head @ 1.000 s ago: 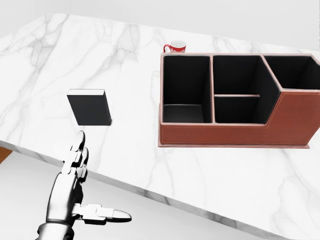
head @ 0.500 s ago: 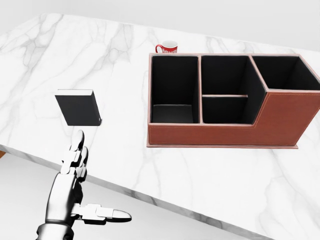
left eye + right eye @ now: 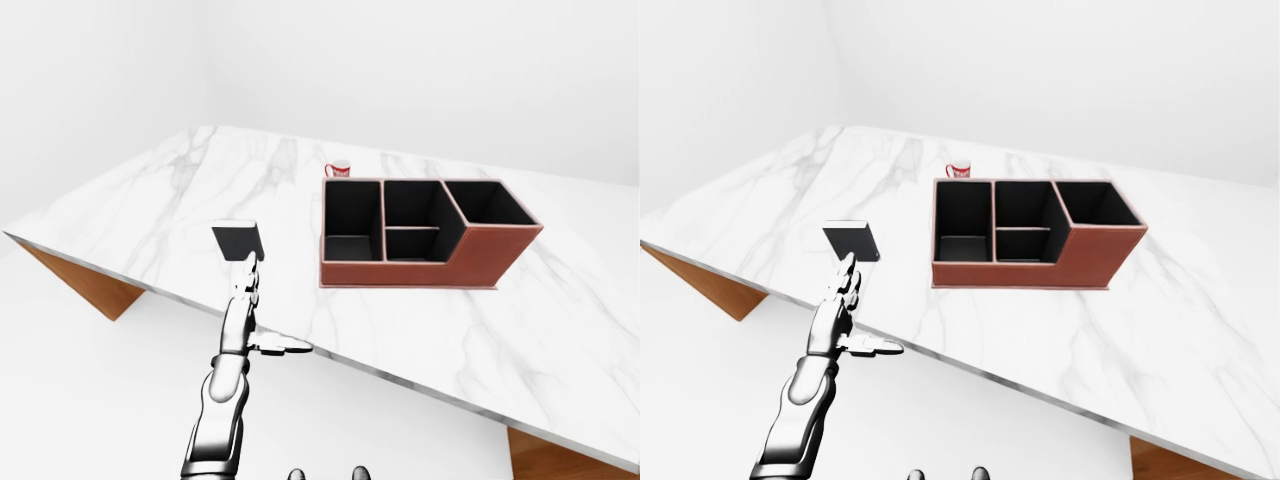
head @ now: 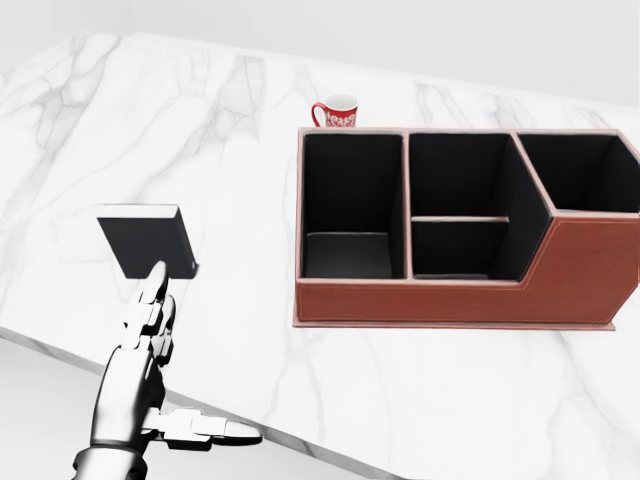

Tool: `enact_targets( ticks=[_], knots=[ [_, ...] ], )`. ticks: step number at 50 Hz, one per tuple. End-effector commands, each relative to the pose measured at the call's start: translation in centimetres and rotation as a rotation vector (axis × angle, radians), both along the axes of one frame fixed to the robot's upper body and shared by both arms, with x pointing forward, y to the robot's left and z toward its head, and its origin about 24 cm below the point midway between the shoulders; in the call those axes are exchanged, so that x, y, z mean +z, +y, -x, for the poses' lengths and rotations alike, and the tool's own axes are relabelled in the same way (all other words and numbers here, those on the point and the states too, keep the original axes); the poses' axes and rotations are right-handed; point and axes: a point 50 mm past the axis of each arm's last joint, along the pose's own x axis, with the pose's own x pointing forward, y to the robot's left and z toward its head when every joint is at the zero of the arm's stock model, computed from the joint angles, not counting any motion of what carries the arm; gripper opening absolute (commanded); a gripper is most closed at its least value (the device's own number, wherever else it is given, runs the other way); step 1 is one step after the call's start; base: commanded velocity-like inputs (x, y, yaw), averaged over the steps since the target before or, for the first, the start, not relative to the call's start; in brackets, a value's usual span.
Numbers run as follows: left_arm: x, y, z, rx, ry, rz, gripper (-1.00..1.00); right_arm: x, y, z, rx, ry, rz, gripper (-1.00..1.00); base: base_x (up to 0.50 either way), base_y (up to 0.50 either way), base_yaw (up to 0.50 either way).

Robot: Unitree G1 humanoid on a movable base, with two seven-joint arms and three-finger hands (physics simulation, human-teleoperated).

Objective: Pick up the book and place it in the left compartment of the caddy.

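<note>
My left hand (image 4: 150,345) is spread, fingers straight, thumb out to the right, fingertips overlapping the lower edge of the book (image 4: 145,240), which stands upright on the table (image 4: 230,120). To its right stands the caddy (image 4: 450,290), left compartment empty; a mug (image 4: 337,111) sits just above it.

Red-white mug (image 4: 337,111) upright on marble table (image 4: 420,380).

Open left hand (image 3: 243,300) nr book (image 3: 238,241)
</note>
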Motion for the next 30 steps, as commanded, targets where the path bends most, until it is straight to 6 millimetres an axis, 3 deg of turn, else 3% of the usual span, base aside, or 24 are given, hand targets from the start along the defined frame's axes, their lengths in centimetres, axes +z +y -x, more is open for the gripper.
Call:
enact_targets(
  ticks=[1,30],
  knots=[
    [-0.08,0.02,0.01,0.002,0.003,-0.005,1.00,-0.04,0.01,-0.02,0.002,0.001,0.001,1.00,0.24,0.10,0.00],
    [0.09,0.08,0.07,0.007,-0.004,-0.007,1.00,-0.13,0.12,-0.13,0.007,0.009,0.004,1.00,0.22,0.09,0.00]
  ],
)
